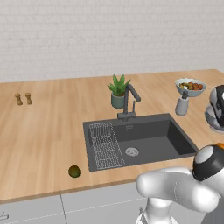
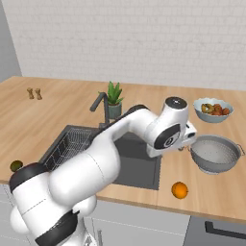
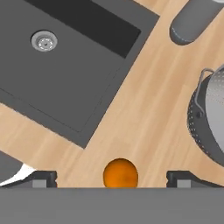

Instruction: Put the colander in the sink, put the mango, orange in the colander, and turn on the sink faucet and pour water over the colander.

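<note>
The silver perforated colander [image 2: 215, 153] stands on the counter right of the dark sink [image 2: 139, 168]; its rim shows in the hand view [image 3: 209, 118]. The orange [image 2: 179, 190] lies near the counter's front edge, in front of the colander. The dark green mango [image 1: 74, 171] rests on the counter left of the sink [image 1: 162, 140]. The faucet [image 1: 130, 99] rises behind the basin. My gripper [image 3: 113, 180] is open and holds nothing, hovering above the counter between sink and colander. The orange [image 3: 120, 173] appears below it, between the two fingertips.
A white fruit bowl [image 2: 213, 109] and a grey bottle [image 1: 182, 104] stand behind the colander. A potted plant [image 1: 118, 90] sits next to the faucet. Two small shakers [image 1: 23, 99] are far left. A wire rack [image 1: 105, 144] fills the sink's left part.
</note>
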Robot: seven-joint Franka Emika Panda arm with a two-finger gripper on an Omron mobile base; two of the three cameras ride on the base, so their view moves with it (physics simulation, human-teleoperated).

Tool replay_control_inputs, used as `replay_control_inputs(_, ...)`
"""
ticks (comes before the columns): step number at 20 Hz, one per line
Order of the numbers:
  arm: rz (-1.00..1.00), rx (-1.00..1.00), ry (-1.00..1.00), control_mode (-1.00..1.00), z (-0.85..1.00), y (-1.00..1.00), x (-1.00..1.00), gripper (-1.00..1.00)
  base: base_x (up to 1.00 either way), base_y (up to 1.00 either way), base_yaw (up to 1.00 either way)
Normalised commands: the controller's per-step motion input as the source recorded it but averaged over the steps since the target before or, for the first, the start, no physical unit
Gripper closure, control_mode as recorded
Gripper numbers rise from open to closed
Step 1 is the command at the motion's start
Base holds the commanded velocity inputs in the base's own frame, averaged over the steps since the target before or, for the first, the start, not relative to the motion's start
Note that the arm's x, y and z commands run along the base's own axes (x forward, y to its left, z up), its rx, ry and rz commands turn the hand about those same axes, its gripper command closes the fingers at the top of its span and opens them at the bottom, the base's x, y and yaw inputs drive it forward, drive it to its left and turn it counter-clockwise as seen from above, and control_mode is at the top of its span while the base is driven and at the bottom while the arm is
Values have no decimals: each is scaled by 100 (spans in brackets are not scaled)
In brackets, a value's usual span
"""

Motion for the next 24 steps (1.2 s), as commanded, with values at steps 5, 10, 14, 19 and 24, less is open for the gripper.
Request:
replay_control_inputs(5, 0, -20, 1, -100, -33, -53, 4, -100, 0, 0, 0)
replay_control_inputs(10, 0, -7, 3, -100, -12, -32, 33, -100, 0, 0, 0)
replay_control_inputs(14, 0, 0, 3, -100, 0, -33, 47, -100, 0, 0, 0)
replay_control_inputs(19, 0, 0, 2, -100, 0, -40, 47, -100, 0, 0, 0)
replay_control_inputs(24, 0, 0, 1, -100, 0, -46, 37, -100, 0, 0, 0)
